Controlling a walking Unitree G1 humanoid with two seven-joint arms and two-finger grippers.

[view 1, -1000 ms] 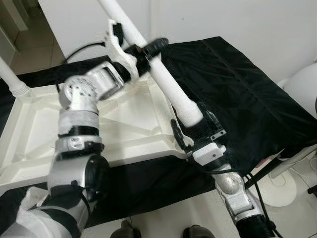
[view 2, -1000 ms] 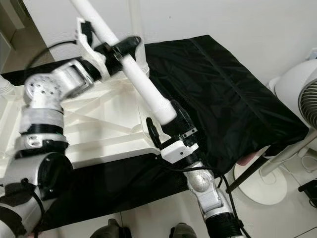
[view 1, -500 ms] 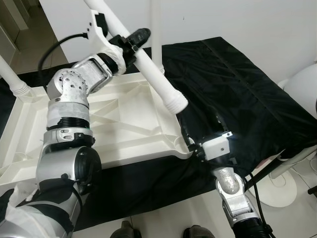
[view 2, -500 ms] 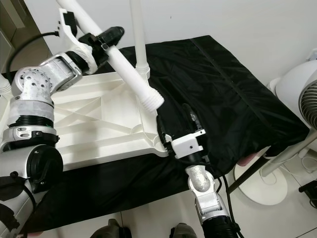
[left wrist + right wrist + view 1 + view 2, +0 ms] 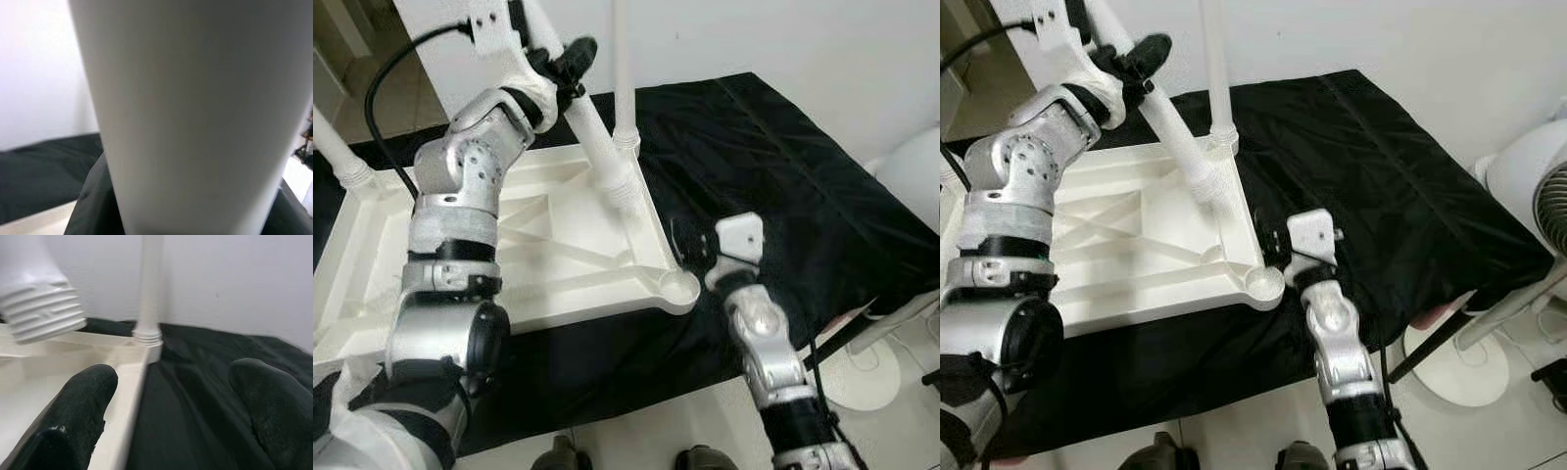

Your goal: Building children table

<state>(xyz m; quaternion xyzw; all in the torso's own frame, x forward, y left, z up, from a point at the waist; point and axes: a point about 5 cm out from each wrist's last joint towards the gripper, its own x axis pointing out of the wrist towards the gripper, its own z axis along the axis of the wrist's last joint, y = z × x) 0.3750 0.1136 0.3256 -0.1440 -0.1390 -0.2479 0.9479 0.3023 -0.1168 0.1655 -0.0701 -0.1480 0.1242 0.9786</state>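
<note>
An upside-down white plastic tabletop (image 5: 509, 245) lies on a black cloth (image 5: 783, 186), ribbed underside facing up. One white leg (image 5: 621, 69) already stands upright in the far corner socket of the tabletop, on the robot's right side, and another leg (image 5: 335, 152) rises from its far left corner. The near right corner socket (image 5: 678, 287) is empty.

The left gripper (image 5: 558, 61) is pinched on a loose table leg (image 5: 597, 147), holding it well up the shaft and tilted, so that the threaded end (image 5: 1203, 183) hangs above the tabletop just beside the standing leg, well short of the empty socket. The right gripper (image 5: 181, 396) sits over the cloth just beside the empty socket, fingers (image 5: 80, 401) spread wide and holding nothing.

The leg looks like a hollow moulded tube: light, stiff and smooth, so probably slippery under a turning load. A grip near the threaded end would likely steer it into the socket better than the high hold. The tabletop seems light enough to slide on the cloth, so bracing its rim near the socket would help
</note>
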